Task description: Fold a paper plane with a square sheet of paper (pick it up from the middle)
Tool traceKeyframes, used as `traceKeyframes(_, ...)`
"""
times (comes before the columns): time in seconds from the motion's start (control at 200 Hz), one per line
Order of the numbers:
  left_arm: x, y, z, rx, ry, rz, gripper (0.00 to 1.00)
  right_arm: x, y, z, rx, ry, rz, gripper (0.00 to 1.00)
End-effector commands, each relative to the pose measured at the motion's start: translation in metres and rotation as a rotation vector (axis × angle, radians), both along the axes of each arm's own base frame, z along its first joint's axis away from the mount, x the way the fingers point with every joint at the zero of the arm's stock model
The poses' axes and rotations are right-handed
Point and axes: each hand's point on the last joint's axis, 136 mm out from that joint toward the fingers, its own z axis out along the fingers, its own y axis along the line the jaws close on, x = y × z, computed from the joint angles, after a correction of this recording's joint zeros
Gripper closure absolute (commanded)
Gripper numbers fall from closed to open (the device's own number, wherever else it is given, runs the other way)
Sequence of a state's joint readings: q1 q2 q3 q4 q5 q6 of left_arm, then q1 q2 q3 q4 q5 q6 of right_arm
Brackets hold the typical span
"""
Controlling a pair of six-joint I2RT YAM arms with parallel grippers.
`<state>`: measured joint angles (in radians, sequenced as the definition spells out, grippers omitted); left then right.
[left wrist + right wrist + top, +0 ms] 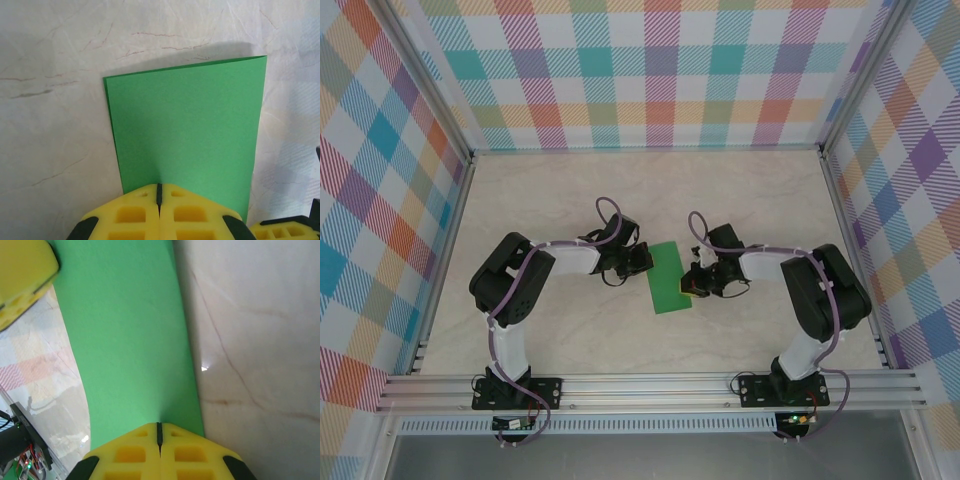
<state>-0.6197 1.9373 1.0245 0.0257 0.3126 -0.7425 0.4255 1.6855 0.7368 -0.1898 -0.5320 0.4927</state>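
Observation:
The bright-green square sheet of paper (670,278) lies folded in half as a narrow rectangle between my two arms. My left gripper (645,262) is at its left long edge, jaws shut on the paper (185,130), which spreads out from the fingertips. My right gripper (688,287) is at the lower right edge, also shut on the sheet (130,340). In the right wrist view the paper's left side curves up off the table. The left gripper (159,186) and right gripper (159,425) each show a closed slit between yellow fingers.
The pale marble-patterned table (570,190) is walled by checked panels on three sides, with an aluminium rail (650,385) along the near edge. Part of the right gripper's yellow finger (282,231) sits at the paper's near right corner.

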Motion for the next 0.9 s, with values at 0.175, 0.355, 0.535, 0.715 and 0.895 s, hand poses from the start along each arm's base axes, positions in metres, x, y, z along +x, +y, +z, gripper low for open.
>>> traceKeyframes(0.175,-0.076,0.088,-0.099,0.422,0.295,0.036,1.00,-0.064,-0.039,-0.028,-0.149,0.200,-0.051,0.99)
traceKeyframes(0.355,-0.073,0.087,-0.096,0.416,0.282,0.030,1.00,-0.072,-0.048,-0.025,-0.185,0.195,-0.082,0.99)
traceKeyframes(0.535,-0.068,0.082,-0.091,0.405,0.260,0.014,1.00,-0.060,-0.054,-0.013,-0.237,0.137,-0.110,0.99)
traceKeyframes(0.715,-0.046,0.058,-0.068,0.329,0.197,-0.021,1.00,-0.032,-0.033,0.026,-0.185,0.011,-0.077,0.98)
traceKeyframes(0.895,-0.007,0.007,-0.003,0.105,0.096,-0.047,0.92,-0.015,-0.005,0.040,-0.153,-0.040,-0.037,0.94)
